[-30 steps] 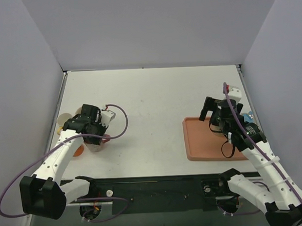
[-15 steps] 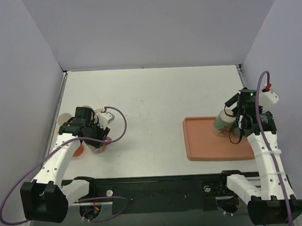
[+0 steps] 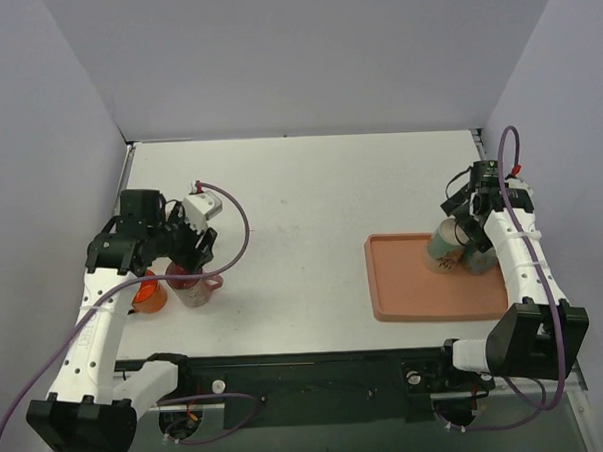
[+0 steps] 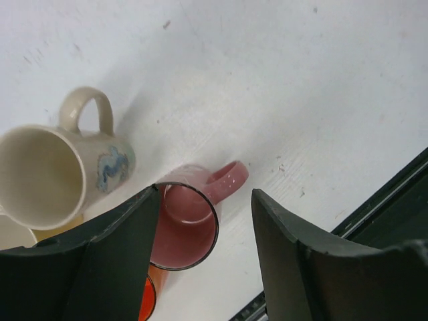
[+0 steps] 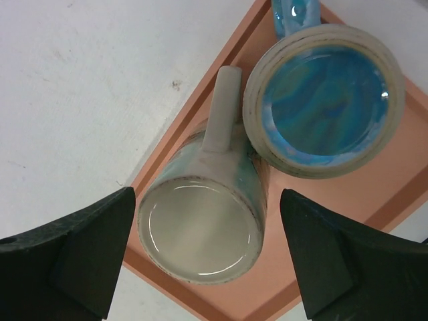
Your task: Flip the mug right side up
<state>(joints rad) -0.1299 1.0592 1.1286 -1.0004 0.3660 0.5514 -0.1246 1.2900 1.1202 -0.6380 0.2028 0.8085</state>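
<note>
Table (image 3: 310,196): white.
Left gripper (image 4: 205,195): agape, empty, over pink mug (image 4: 179,235).
Right gripper (image 5: 207,195): agape, empty; only our wrist view showed blue mug (image 5: 326,100) base.

- The right end effector (image 5: 204,214) is hovering with its dark fingers (image 5: 80,254) spread wide on either side of a green-and-cream mug (image 5: 200,231).
- This mug's handle (image 5: 224,107) is touching a blue-glazed mug (image 5: 328,100).
- Both are sitting on a terracotta tray (image 5: 354,190) on the white desk (image 5: 80,80).

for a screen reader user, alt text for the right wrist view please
A beige mug and a blue-glazed mug sit together on a salmon tray, seen from above. The right pincer is spread wide, one finger either side of the beige mug.
</note>
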